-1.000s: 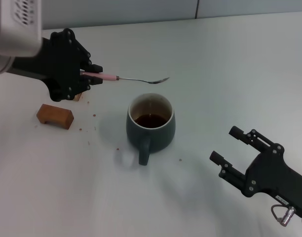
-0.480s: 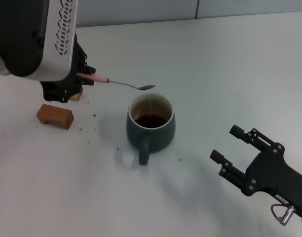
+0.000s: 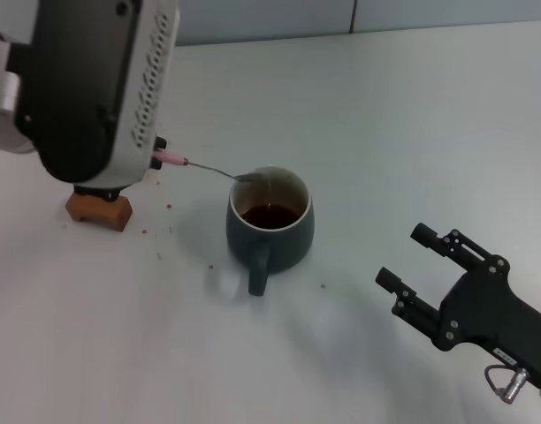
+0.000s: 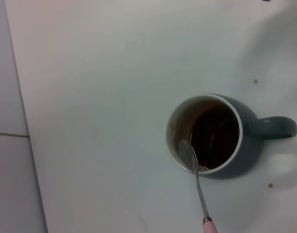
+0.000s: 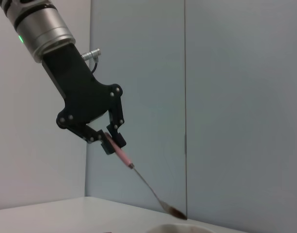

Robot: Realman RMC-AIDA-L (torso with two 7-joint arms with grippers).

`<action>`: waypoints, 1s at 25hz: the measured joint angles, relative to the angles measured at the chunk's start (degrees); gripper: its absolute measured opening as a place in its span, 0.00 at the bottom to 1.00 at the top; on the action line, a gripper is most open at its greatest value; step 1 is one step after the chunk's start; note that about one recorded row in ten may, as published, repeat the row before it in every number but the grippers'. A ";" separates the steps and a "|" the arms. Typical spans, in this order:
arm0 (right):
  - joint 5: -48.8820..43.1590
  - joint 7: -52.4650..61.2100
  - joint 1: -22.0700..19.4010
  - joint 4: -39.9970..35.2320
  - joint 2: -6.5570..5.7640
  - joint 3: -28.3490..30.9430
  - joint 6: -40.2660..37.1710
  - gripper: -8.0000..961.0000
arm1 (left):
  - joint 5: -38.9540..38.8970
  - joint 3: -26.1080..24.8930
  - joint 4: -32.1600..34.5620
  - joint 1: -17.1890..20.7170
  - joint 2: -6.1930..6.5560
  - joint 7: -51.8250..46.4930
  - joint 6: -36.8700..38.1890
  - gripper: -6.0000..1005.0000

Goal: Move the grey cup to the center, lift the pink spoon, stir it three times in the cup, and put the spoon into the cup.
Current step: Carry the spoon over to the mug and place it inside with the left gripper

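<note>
The grey cup (image 3: 272, 231) stands mid-table with dark liquid inside and its handle toward me; it also shows in the left wrist view (image 4: 251, 145). The pink spoon (image 3: 171, 158) slopes down from the left, its metal bowl (image 4: 188, 152) at the cup's rim over the liquid. In the right wrist view my left gripper (image 5: 109, 140) is shut on the spoon's pink handle (image 5: 120, 154). In the head view the left arm's wrist hides that gripper. My right gripper (image 3: 403, 257) rests open and empty, low to the right of the cup.
A brown block (image 3: 99, 211) lies on the table left of the cup, partly under the left arm. Small crumbs (image 3: 160, 256) dot the white table around the cup. A grey wall runs along the table's far edge.
The left arm has rolled and come lower and nearer. The spoon has tilted down, and its bowl has dropped from above the cup to the cup's rim. The right arm has stayed still.
</note>
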 joint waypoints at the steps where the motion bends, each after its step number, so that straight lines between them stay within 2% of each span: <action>1: 0.00 0.01 0.01 0.01 0.00 0.00 -0.01 0.71 | 0.62 0.68 0.03 -0.17 0.00 -0.20 0.04 0.13; 10: 0.00 0.00 0.12 0.16 0.08 0.00 -0.10 0.71 | 2.61 4.42 0.37 -0.52 -0.08 -1.19 0.44 0.13; 16: 0.00 0.01 0.24 0.15 0.09 0.00 -0.11 0.71 | 2.61 5.05 0.50 -0.54 -0.08 -1.28 0.36 0.13; 19: 0.01 0.00 0.31 0.18 0.09 0.00 -0.11 0.71 | 3.71 7.53 0.13 -2.18 -0.17 -2.12 -0.50 0.13; 25: 0.01 0.00 0.07 0.24 0.06 0.00 -0.12 0.71 | 3.88 7.80 -1.83 -3.46 -0.26 -2.28 -1.34 0.13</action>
